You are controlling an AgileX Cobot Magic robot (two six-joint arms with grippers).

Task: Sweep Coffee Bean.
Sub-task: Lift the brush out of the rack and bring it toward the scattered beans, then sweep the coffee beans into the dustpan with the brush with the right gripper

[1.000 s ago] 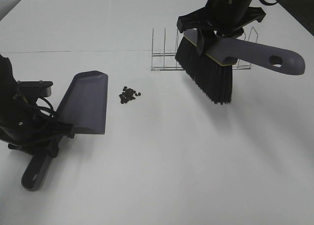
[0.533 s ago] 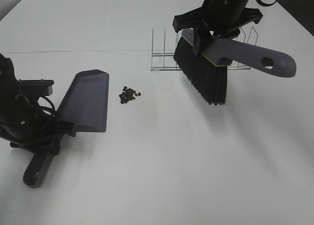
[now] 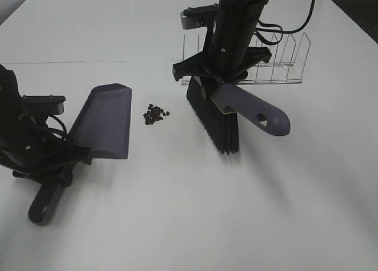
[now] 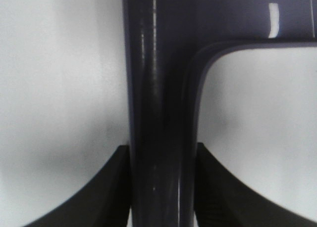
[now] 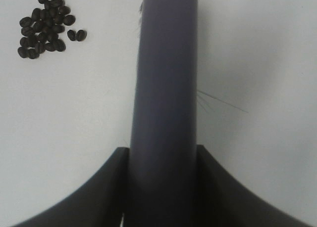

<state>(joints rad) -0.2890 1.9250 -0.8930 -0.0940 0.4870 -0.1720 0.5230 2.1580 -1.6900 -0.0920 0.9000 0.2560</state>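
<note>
A small heap of dark coffee beans point(image 3: 156, 114) lies on the white table; it also shows in the right wrist view point(image 5: 47, 25). A grey-purple dustpan point(image 3: 103, 121) rests just left of the beans, blade edge towards them. My left gripper point(image 3: 56, 162) is shut on the dustpan's handle point(image 4: 158, 118). My right gripper point(image 3: 215, 85) is shut on a grey-purple brush point(image 3: 248, 108) by its handle point(image 5: 166, 108). The brush's black bristles point(image 3: 215, 123) hang down just right of the beans, close to the table.
A clear wire rack point(image 3: 266, 61) stands behind the brush at the back right. The white table point(image 3: 189, 212) stretches wide in front. The table's far edge meets a dark floor point(image 3: 360, 11) at the top right.
My right arm has carried the brush left and down, from in front of the rack to just right of the beans, and turned it. The dustpan and left arm have barely moved.
</note>
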